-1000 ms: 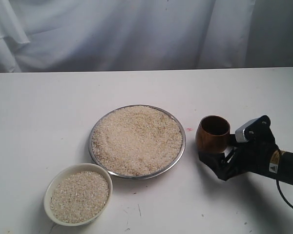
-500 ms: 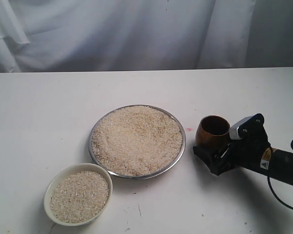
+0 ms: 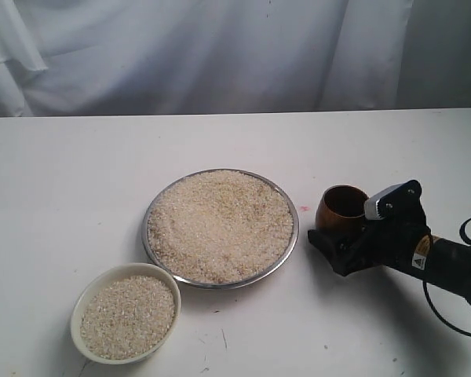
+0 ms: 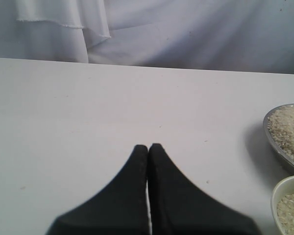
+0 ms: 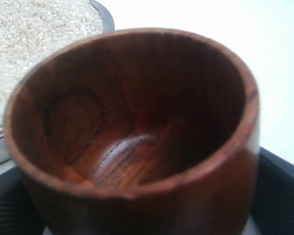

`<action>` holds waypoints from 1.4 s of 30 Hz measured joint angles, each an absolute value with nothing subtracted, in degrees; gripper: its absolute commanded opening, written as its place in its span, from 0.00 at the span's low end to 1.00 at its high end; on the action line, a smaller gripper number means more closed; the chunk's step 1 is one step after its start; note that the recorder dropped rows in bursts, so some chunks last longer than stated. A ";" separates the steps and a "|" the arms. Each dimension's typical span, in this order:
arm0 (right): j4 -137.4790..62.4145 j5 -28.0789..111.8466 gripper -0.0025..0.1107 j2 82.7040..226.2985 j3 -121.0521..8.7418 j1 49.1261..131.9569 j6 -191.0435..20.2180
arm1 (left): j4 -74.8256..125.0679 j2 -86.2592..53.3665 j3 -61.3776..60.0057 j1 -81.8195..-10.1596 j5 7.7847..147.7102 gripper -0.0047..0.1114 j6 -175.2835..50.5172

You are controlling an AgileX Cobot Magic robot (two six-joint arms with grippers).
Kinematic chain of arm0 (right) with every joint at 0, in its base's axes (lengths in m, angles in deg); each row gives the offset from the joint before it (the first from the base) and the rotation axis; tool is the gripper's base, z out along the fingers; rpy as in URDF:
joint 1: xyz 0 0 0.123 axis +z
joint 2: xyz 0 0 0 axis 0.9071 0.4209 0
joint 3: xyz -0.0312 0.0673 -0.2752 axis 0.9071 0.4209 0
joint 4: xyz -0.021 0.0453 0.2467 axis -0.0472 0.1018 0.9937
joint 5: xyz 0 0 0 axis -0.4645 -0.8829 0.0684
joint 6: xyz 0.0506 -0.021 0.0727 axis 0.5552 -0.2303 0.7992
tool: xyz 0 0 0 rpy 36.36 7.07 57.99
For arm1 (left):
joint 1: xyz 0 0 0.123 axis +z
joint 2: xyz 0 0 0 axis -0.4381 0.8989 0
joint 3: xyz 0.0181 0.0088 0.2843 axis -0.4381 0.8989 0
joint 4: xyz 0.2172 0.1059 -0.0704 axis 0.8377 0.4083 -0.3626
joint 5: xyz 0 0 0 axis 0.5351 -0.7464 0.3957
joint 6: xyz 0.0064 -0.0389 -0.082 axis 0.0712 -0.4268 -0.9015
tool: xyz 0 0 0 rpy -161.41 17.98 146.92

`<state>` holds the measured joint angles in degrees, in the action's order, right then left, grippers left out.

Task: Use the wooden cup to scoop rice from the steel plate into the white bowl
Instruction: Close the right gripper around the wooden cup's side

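Rice (image 3: 220, 224), small pale beige-white uncooked grains, lies in a loose heap that fills the wide, shallow round plate of shiny steel (image 3: 292, 239) at the middle of the white table (image 3: 78, 173). More grains nearly fill the small round cream-white bowl (image 3: 125, 269), which sits just beside the plate's near-left edge.

To the right of the plate stands the small barrel-shaped cup of glossy reddish-brown wood (image 3: 341, 210), upright and apart from the rim. The right gripper (image 3: 339, 236) is spread wide with the cup between its black fingers (image 3: 334, 250). The far finger is hidden behind the cup. In the right wrist view the cup fills most of the frame, blurred, with a dark, empty inside. Only the corners of the black pads (image 5: 280, 196) show on either side. Slivers of table seem to separate pads from wood, but contact cannot be judged for sure.

The left gripper (image 4: 148, 148) is out of the exterior view. Its own camera shows it shut, tips pressed together above bare table, with plate and bowl cut off at the frame edge.
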<state>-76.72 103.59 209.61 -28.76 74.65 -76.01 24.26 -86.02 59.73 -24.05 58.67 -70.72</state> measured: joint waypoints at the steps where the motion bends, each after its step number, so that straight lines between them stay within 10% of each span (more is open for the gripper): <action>1: -76.72 103.73 0.76 209.61 -28.76 74.77 -76.01 | 24.26 -86.02 59.73 -24.05 58.67 0.04 -70.72; 20: -74.78 107.22 0.57 209.73 -28.76 75.37 -75.80 | 24.26 -86.02 59.73 -24.05 58.67 0.04 -70.72; 42: -74.53 104.45 0.77 209.73 -28.76 75.37 -72.43 | 24.26 -86.02 59.73 -24.05 58.67 0.04 -70.72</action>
<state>-74.53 104.45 209.73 -28.76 75.37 -72.43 24.26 -86.02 59.73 -24.05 58.67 -70.72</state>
